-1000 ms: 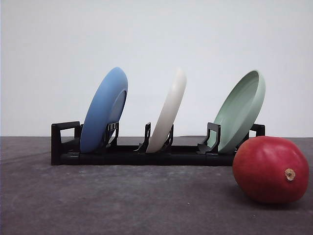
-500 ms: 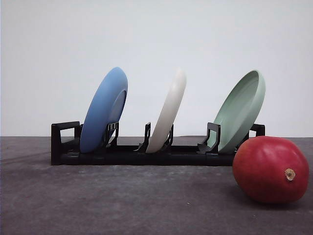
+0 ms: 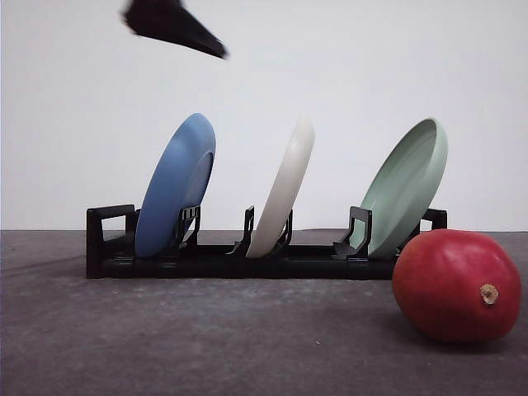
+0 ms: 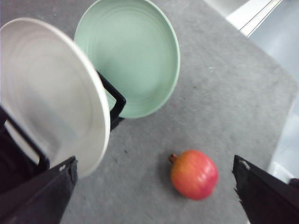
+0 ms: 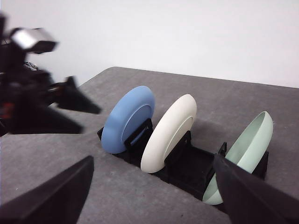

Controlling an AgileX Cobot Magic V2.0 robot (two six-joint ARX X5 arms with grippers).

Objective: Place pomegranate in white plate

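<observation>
Front view: a dark, blurred left gripper (image 3: 175,26) is now being seen above the rack (image 3: 264,257), over the blue plate (image 3: 176,186), where half a second ago nothing was being shown; its opening cannot be told here
Front view, task things: the white plate (image 3: 283,188) is being held upright in the rack's middle slot; the pomegranate (image 3: 456,285) is lying on the table (image 3: 206,338) just in front of the rack's green-plate (image 3: 405,188) end
Left wrist view: the jaws are being held wide apart with nothing gripped, one fingertip (image 4: 46,193) near the white plate (image 4: 49,91), the pomegranate (image 4: 194,174) being framed between them, well below
Right wrist view: the right gripper (image 5: 154,196) is being held open and empty, facing the rack (image 5: 187,165); the left arm (image 5: 35,93) is being seen blurred beyond the rack's blue-plate end
Meaning: the approach is judged as only just beginning; the fruit is untouched, and the white plate is not yet lying flat to receive it
</observation>
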